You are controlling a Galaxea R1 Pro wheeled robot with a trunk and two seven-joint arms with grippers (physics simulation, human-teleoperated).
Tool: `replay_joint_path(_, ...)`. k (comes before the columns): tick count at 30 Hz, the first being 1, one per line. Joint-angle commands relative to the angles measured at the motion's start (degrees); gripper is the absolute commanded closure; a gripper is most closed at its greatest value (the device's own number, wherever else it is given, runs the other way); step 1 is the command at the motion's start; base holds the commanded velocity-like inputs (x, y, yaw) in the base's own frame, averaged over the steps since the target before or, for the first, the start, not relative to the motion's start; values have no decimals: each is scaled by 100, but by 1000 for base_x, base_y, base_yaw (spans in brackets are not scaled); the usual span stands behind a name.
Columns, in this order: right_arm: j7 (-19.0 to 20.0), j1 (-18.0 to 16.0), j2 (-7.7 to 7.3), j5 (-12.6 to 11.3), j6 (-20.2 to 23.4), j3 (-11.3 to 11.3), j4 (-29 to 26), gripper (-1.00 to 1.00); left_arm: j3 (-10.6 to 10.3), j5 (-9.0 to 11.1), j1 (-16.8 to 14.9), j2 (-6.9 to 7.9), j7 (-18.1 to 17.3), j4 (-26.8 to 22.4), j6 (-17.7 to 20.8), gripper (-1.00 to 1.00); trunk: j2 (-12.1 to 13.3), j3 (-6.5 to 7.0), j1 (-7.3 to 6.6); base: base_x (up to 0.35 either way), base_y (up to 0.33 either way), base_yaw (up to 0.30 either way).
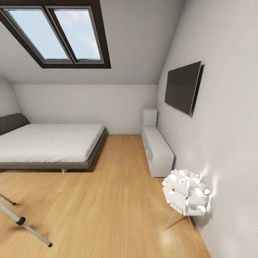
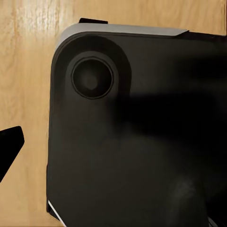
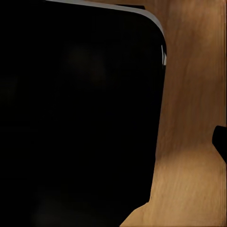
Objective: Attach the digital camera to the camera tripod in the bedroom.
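Silver tripod legs (image 1: 25, 222), glossy wood floor (image 1: 114, 208)

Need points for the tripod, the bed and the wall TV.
tripod (image 1: 34, 232), head view, on a silver leg near its black foot
bed (image 1: 50, 141), head view, on the white mattress top
wall TV (image 1: 182, 87), head view, on the middle of the dark screen

We find open wood floor (image 1: 118, 200) mid-room, bed (image 1: 50, 147) bounding it left, low white cabinet (image 1: 157, 150) and lamp (image 1: 186, 193) along right wall, camera tripod (image 1: 25, 224) legs intruding lower left.
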Motion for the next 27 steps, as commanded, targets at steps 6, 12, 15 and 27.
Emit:
replay_joint_path(6, -4, -2, 7, 13, -17, -10, 5, -100, 11, 54, 1, -1, -3, -5, -8, -100, -2, -4, 1, 134, -256, 12)
replay_joint_path(12, -5, -5, 16, 4, -17, -20, 5, -100, 11, 54, 1, -1, -1, -5, -7, -100, -2, -4, 1, 134, -256, 3)
replay_joint_path(15, -5, -6, 18, 3, -17, -21, 5, -100, 11, 54, 1, -1, -2, -5, -8, -100, -2, -4, 1, 134, -256, 1)
replay_joint_path(27, -5, -4, 14, 2, -17, -22, 5, -100, 11, 64, 1, 2, 4, -5, -20, -100, -2, -4, 1, 96, -164, 67)
